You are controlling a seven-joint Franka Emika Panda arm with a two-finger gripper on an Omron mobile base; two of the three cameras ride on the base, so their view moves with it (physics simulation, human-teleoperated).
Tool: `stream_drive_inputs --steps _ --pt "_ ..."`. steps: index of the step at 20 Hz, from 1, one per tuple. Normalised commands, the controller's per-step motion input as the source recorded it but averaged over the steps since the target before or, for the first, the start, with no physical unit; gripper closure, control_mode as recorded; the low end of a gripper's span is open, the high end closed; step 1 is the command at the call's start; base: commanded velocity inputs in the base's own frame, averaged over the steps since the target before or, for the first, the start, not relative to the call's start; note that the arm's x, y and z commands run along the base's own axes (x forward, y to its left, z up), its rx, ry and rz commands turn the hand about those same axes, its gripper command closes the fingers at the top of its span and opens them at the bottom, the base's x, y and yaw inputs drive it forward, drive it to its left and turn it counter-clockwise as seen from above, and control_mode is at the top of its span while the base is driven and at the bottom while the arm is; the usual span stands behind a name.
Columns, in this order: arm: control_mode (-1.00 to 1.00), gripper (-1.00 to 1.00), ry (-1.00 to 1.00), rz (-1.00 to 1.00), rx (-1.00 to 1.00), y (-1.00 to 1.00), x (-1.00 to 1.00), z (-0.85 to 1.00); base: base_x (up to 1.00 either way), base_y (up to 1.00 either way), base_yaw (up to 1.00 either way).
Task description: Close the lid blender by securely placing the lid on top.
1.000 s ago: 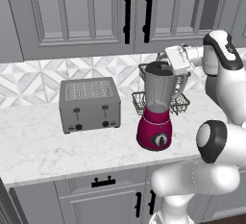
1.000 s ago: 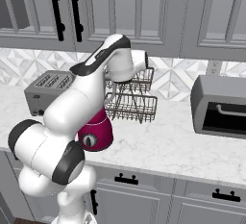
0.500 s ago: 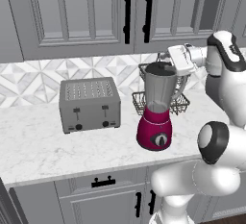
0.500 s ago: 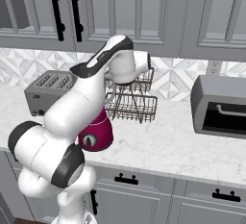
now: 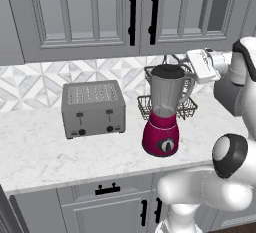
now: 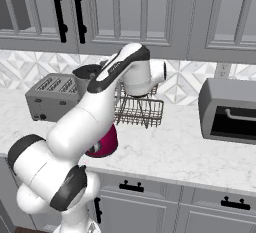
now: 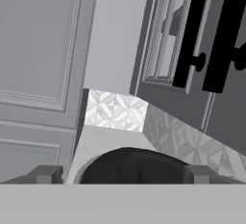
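Gripper (image 7: 123,174) jaws stand wide apart with nothing clamped between them; in the hand view the two grey fingertips (image 7: 47,174) sit at either side of the lid (image 7: 134,166), whose dark rounded top lies between and just beyond them. Contact between tips and lid cannot be confirmed from that view, as the lower part of the lid is cut off. From the left base view the hand (image 5: 202,65) is tilted beside the upper rim of the jar, just to the side of the lid (image 5: 167,70), which sits on the mouth of the blender (image 5: 165,108) and appears level.

Below the gripper, the blender's clear jar stands upright on its magenta base, dial facing the front edge of the counter (image 5: 45,149). Behind the blender, on the far side from the robot, is a wire dish rack (image 6: 139,111), close against the jar. Well off to one side of the gripper stands a grey toaster (image 5: 93,108); to the other side, farther along the counter, is a grey toaster oven (image 6: 229,111). Above the gripper hang grey wall cabinets (image 5: 90,12) with black handles.
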Motion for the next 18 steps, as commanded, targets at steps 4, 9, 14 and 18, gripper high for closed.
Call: stream_drive_inputs --steps 4,9,14,18 --pt "-1.0 -1.0 -0.08 -0.01 0.0 0.0 -0.73 0.01 0.0 0.0 0.0" --pt "-1.0 -1.0 -0.11 -0.04 0.0 0.02 -0.94 0.04 0.0 0.0 0.0" --pt "-1.0 -1.0 -0.1 -0.04 0.0 0.07 -0.89 0.0 0.0 0.0 0.0" --pt "-1.0 -1.0 -0.12 -0.03 -0.02 0.1 -0.56 0.0 0.0 0.0 0.0"
